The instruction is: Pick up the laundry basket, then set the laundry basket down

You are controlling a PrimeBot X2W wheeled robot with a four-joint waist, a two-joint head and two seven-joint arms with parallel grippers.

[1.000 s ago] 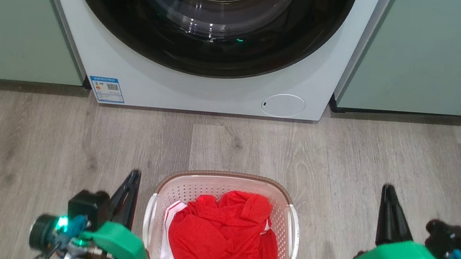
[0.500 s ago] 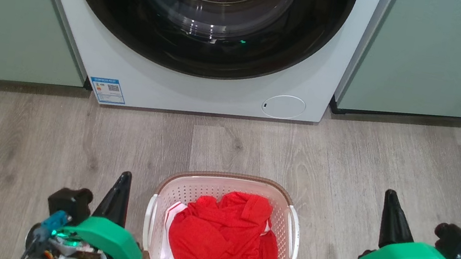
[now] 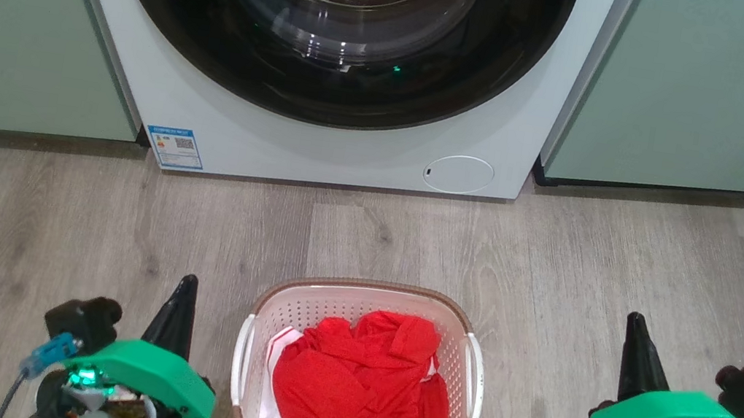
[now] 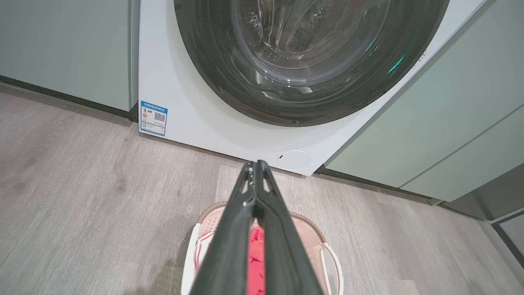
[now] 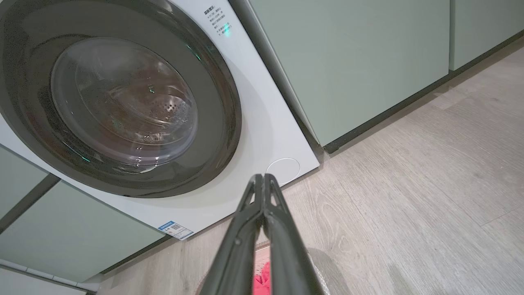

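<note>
Basket (image 3: 364,284) on floor (image 3: 411,244), long side twd washer (image 3: 322,150). L gripper (image 3: 182,293) just beside its L handle (image 3: 239,359), nearer; R gripper (image 3: 634,337) well apart, other side. Both closed, holding nothing.

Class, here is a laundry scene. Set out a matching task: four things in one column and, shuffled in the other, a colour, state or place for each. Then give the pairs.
Column one:
1 basket
2 washer
3 cabinet
4 left tool

Column two:
A pale green
B shut, left of the basket
C holds red clothes
D white, with a round dark door

Pairs: 1-C, 2-D, 3-A, 4-B
</note>
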